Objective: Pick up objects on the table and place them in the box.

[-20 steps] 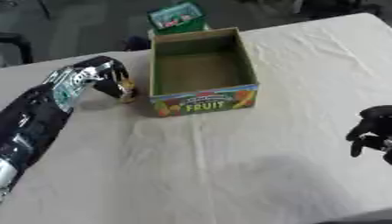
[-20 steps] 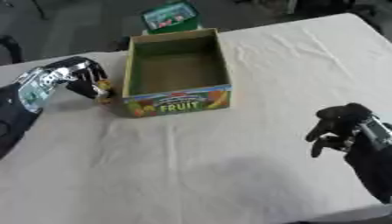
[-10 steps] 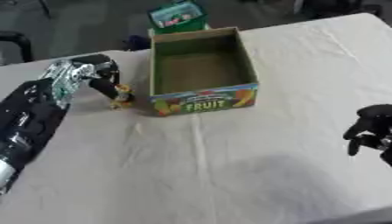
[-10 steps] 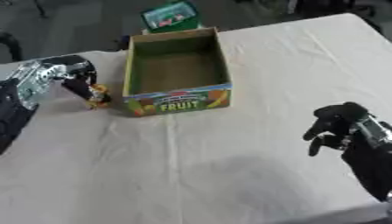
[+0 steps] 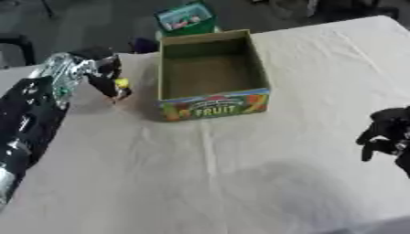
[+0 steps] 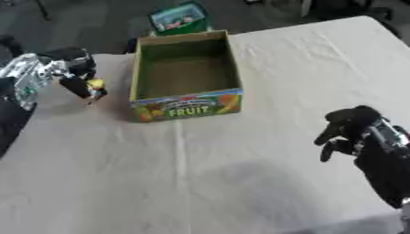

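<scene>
My left hand (image 5: 89, 67) is at the table's left side, fingers curled round a small yellow thing (image 5: 120, 84). The hand holds it just left of the box, outside it. The box (image 5: 214, 105) is open cardboard with "FRUIT" printed on its front wall, and its inside looks bare. My right hand (image 6: 351, 129) hovers low at the right edge with fingers curled and nothing in them.
A green bin stands beyond the table's far edge, behind the box. A white cloth (image 5: 240, 173) covers the table. My black left forearm (image 5: 24, 123) stretches along the left side.
My left hand has drawn back a little to the left and risen with the small yellow thing in it. The right hand has hardly moved.
</scene>
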`<state>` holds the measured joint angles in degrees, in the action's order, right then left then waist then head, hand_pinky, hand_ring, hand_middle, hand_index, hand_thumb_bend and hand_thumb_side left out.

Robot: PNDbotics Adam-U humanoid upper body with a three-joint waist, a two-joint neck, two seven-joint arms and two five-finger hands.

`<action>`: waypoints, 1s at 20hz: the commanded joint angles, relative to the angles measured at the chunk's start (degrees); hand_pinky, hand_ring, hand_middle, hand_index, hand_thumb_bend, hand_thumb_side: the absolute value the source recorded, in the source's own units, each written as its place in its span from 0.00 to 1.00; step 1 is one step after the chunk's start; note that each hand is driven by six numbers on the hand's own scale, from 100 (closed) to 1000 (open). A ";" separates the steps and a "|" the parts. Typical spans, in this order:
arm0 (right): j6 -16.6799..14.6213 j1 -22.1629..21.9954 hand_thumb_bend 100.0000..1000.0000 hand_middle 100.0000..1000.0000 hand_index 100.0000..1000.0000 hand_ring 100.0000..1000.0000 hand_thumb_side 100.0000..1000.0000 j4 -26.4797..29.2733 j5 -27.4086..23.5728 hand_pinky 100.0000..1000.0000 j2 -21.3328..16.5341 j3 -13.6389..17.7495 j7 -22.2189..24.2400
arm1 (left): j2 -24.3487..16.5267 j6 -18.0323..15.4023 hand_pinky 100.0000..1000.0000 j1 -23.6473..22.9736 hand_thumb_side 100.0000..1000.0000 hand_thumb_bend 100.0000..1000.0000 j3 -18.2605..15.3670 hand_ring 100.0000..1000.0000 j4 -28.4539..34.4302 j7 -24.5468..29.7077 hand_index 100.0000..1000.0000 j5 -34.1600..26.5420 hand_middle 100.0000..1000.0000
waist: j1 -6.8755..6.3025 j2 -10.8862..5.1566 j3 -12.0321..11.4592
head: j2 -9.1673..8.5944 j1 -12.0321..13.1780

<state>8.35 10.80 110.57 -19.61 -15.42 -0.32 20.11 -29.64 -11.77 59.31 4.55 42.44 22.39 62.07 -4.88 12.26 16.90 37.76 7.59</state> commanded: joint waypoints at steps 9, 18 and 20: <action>-0.21 0.17 0.00 0.44 0.65 0.51 0.69 0.85 -0.29 0.34 -0.52 0.33 0.05 | 1.46 -7.26 0.07 3.51 0.06 0.10 -3.73 0.08 13.02 -12.97 0.19 1.71 0.01 | 0.72 -1.36 -0.23 | 0.24 -0.08; -0.26 0.80 0.00 0.44 0.65 0.51 0.68 1.08 -0.75 0.34 -0.23 -0.06 0.48 | 7.21 -9.52 0.14 2.92 0.04 0.12 -0.04 0.12 12.12 -24.73 0.23 6.01 0.06 | 1.08 -0.78 1.07 | -0.89 0.55; -0.22 1.03 0.00 0.44 0.65 0.51 0.68 1.14 -0.81 0.34 -0.11 -0.14 0.56 | 8.43 -9.75 0.17 2.39 0.04 0.08 0.04 0.14 11.04 -27.39 0.25 7.11 0.09 | 1.12 -0.53 1.32 | -1.17 0.40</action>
<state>8.29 11.13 110.57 -19.96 -15.27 -0.41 20.43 -20.99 -21.37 60.66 4.60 53.26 -3.37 68.41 -4.19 12.66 18.16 37.22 7.96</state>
